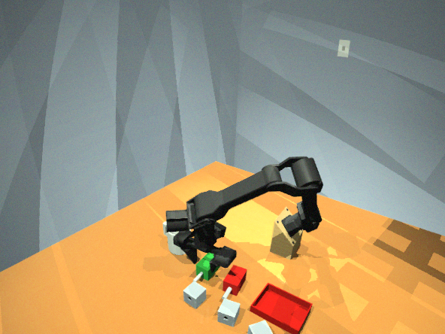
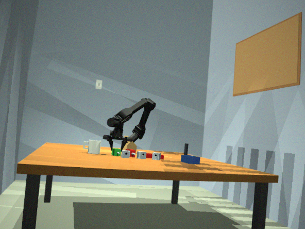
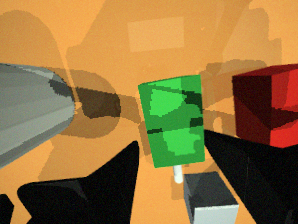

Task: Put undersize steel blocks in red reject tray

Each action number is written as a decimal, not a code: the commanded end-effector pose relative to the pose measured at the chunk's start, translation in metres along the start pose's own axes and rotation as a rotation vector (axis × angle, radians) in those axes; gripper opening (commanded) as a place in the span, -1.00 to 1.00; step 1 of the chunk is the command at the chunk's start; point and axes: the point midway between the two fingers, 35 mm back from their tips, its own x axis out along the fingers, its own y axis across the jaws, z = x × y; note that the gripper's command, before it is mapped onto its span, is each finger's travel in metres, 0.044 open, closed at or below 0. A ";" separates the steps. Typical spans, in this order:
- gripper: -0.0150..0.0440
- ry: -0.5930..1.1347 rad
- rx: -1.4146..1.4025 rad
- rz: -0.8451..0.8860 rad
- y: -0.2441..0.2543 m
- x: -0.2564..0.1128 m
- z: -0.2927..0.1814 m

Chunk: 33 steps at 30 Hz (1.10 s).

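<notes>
Table (image 1: 113, 278) (image 2: 144, 173) beneath; tray (image 1: 259, 313) (image 2: 149, 156) beyond the red gauge (image 1: 234, 280) (image 2: 131, 152) (image 3: 252, 107), to one side of the hand (image 1: 208, 259) (image 2: 117, 150) (image 3: 172, 145). Parted and holding nothing, the hand straddles the green gauge (image 1: 204, 268) (image 2: 116, 152) (image 3: 175, 120); it should centre, lower straight, then close squarely, sparing the near block (image 1: 195, 294) (image 2: 125, 154) (image 3: 212, 192).

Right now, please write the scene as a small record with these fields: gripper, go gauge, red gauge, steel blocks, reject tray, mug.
gripper: open, around or just above the go gauge
go gauge: green, on the table, pin toward a steel block
red gauge: beside the green one
steel blocks: three, none in the tray
reject tray: red, no block inside
mug: white, upright
</notes>
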 end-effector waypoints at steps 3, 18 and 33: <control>0.53 -0.002 0.006 -0.007 -0.002 0.009 0.001; 0.44 -0.001 0.001 -0.002 -0.004 0.023 0.002; -0.17 -0.001 0.002 -0.002 -0.003 0.009 0.002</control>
